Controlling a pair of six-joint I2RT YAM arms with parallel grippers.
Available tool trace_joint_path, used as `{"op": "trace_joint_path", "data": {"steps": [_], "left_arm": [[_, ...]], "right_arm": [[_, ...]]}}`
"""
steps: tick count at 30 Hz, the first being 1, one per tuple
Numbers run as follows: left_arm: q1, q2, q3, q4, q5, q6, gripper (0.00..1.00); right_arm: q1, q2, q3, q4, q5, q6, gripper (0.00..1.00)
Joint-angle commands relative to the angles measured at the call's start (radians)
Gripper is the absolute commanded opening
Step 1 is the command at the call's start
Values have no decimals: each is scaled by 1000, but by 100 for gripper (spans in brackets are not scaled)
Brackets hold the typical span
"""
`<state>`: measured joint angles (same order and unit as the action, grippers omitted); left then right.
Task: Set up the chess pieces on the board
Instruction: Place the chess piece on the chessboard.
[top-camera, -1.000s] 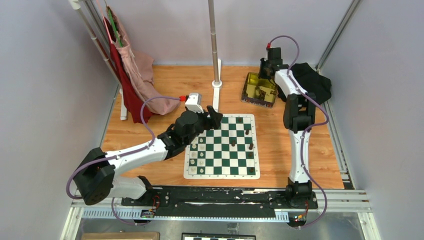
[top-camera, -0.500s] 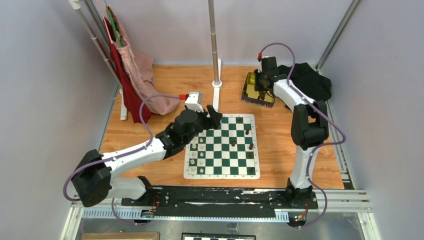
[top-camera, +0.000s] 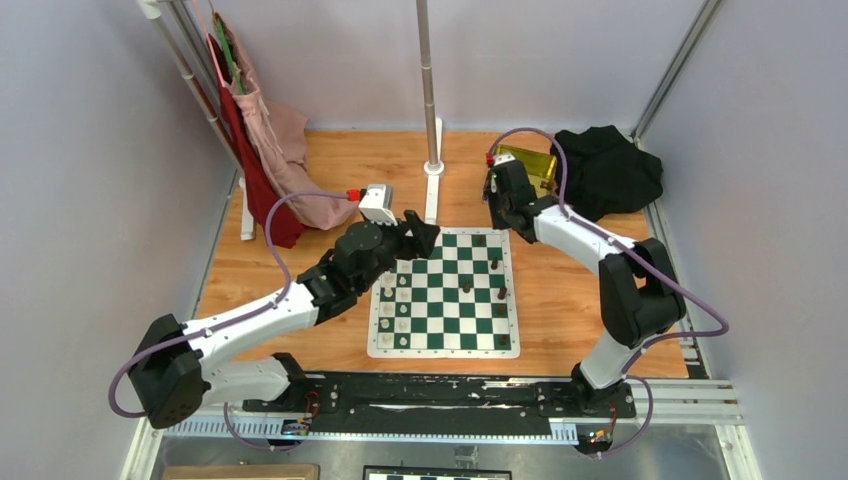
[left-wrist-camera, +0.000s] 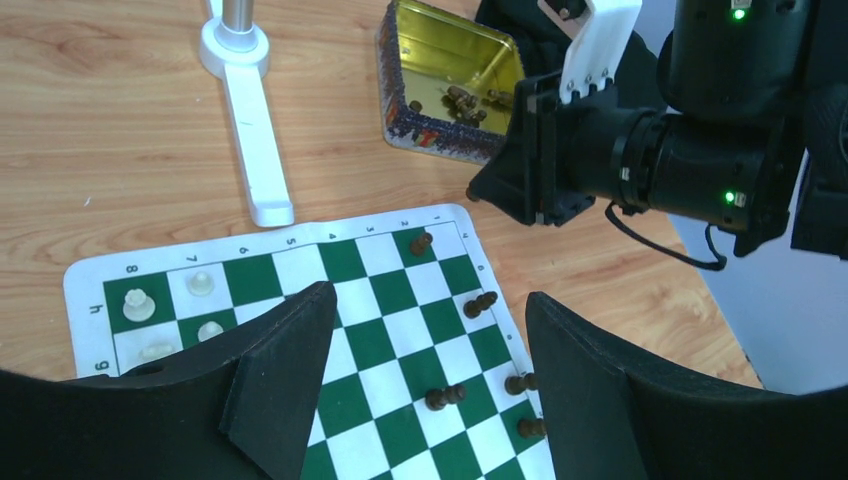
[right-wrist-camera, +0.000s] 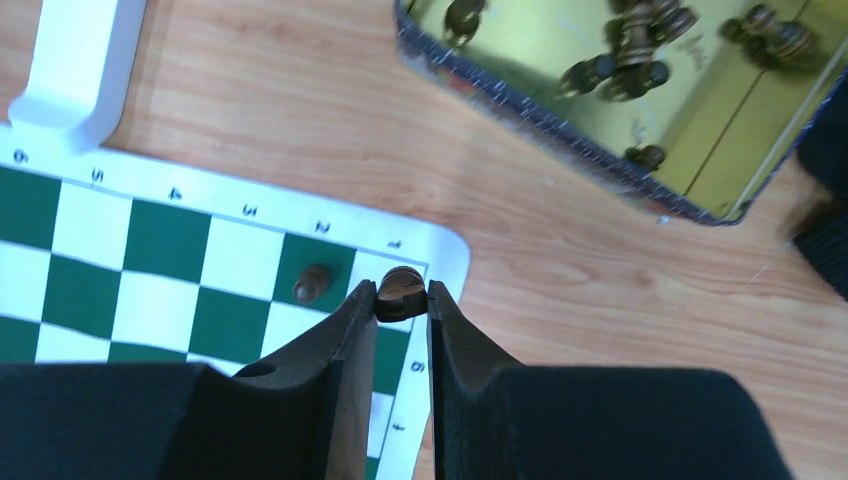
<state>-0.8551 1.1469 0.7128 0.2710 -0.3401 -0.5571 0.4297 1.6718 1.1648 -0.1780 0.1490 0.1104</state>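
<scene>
Wooden tabletop (top-camera: 300, 270) boxed in by grey walls, with the green-and-white board (top-camera: 443, 293) flat near the middle. Partly done, by the look of it: gold tin (right-wrist-camera: 620, 130) off the far right corner with several dark figures lying in it, cream pieces (top-camera: 400, 310) lined along the board's left side, about six dark chess pieces (top-camera: 500, 310) standing along its right. Widest room for moving over the wood left and right of the board. Left end effector (left-wrist-camera: 430, 300) hanging over the far left squares, jaws apart, nothing between. Right end effector (right-wrist-camera: 400, 290) clamped on one dark chess piece (right-wrist-camera: 400, 300) at the far right corner, beside a square already occupied; little slack there, border close. White pole foot (left-wrist-camera: 255, 130) just beside the far edge
</scene>
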Motion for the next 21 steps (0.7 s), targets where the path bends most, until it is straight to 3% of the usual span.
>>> {"op": "trace_joint_path", "data": {"steps": [1, 21], "left_arm": [[-10, -29, -24, -3, -1, 2, 75], [-10, -23, -20, -14, -2, 7, 75]], "right_arm": [[65, -53, -59, 76, 81, 14, 0], [99, -85, -238, 168, 81, 87, 0]]}}
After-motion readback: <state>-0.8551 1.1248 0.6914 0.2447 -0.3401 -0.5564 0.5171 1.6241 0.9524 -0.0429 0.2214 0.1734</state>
